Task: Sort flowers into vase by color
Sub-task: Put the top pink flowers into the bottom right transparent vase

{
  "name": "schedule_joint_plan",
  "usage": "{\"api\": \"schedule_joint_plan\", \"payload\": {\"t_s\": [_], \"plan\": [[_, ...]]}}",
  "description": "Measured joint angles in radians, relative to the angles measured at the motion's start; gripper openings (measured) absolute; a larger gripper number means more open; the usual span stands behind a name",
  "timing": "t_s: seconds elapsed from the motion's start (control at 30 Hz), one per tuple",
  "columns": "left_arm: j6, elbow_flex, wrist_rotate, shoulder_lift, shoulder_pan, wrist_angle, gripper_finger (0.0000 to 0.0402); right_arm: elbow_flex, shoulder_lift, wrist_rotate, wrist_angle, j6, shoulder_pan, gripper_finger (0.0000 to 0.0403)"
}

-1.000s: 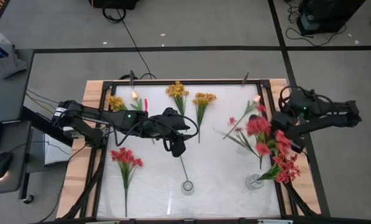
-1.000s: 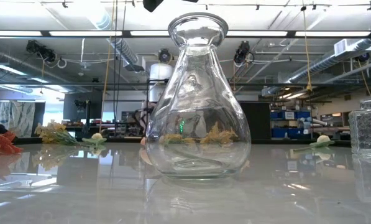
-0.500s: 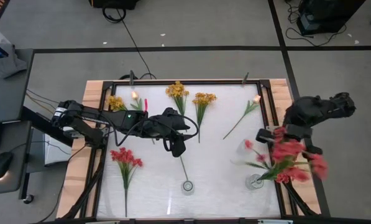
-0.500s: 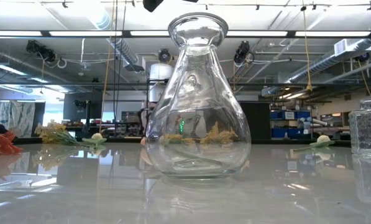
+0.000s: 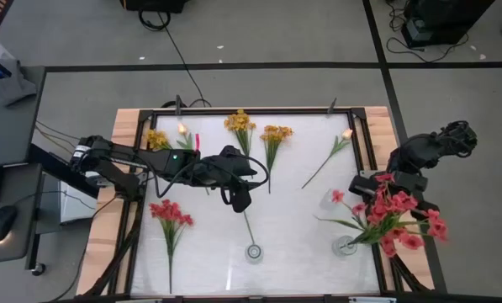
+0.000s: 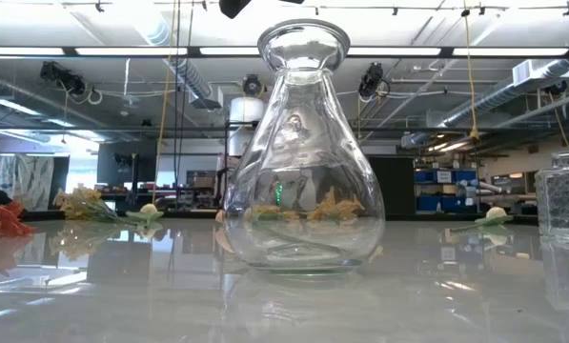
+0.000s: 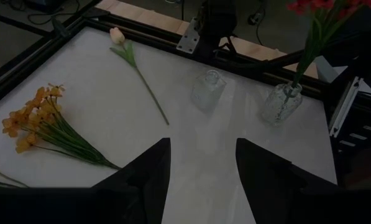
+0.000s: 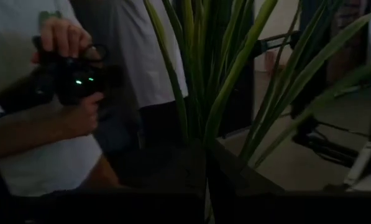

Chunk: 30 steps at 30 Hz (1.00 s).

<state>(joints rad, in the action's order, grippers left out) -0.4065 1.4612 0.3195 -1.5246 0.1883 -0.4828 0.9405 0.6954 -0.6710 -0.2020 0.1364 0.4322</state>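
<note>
Two glass vases stand near the front edge of the bench (image 5: 301,227): a bulbous clear vase (image 5: 254,252) at the middle, empty as far as the low view shows, and a smaller vase (image 5: 345,246) to the right, which carries the stems of a red-pink bunch (image 5: 393,215). The right gripper (image 5: 383,187) sits above that bunch, its fingers clamped on the green stems, as its wrist view shows leaves rising from between them; the bunch leans out over the bench's right edge, so the placing looks unfinished. The left gripper (image 7: 201,168) hovers mid-bench with its fingers apart and nothing between them. Left to sort, by the look of it: three yellow-orange clusters (image 5: 240,123) along the far edge, a second red-pink cluster (image 5: 169,212) at front left, and a pale peach tulip stem (image 5: 328,156) lying at far right. Most of the task appears to remain. A person's hands (image 8: 67,68) holding a device show beyond the bench.
</note>
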Motion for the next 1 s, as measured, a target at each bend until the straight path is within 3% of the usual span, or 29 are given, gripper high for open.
{"api": "schedule_joint_plan", "payload": {"t_s": [0.27,0.63,1.0], "plan": [[0.0,0.0,0.0,0.0,0.0,0.0,0.0188,-0.083,-0.004,0.015,-0.004,-0.031,-0.003,0.0011],[0.0,0.0,0.0,0.0,0.0,0.0,0.0188,-0.277,-0.068,0.016,0.166,-0.011,0.003,0.0011],[0.0,0.0,0.0,0.0,0.0,0.0,0.0188,-0.347,-0.159,0.005,0.152,0.0,0.077,0.0011]]}}
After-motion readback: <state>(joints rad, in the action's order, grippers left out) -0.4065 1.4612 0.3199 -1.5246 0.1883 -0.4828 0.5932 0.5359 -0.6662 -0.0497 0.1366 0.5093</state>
